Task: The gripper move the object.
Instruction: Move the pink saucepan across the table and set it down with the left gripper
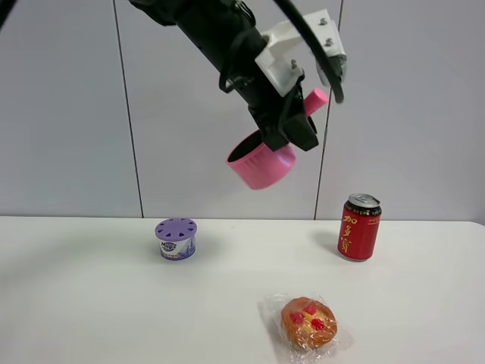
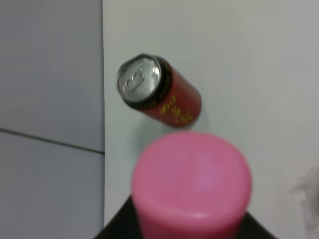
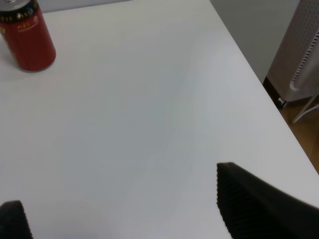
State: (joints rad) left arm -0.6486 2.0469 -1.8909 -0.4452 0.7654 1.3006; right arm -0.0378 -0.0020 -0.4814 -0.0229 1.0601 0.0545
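My left gripper (image 1: 290,130), on a black arm reaching in from the upper left, is shut on the pink toy saucepan (image 1: 261,163) and holds it tilted high above the white table (image 1: 91,303). The pan's stick handle (image 1: 314,100) points up to the right past the black fingers. In the left wrist view the pan's pink base (image 2: 192,179) fills the lower middle, with the table far below it. My right gripper (image 3: 124,209) is open and empty above the table's right part; only its black fingertips (image 3: 259,209) show. It does not show in the exterior high view.
A red can (image 1: 358,227) stands at the back right, also in the left wrist view (image 2: 159,92) and right wrist view (image 3: 25,37). A purple-lidded round container (image 1: 176,239) stands left of centre. A wrapped pastry (image 1: 308,322) lies near the front. The table's right edge (image 3: 259,79) borders the floor.
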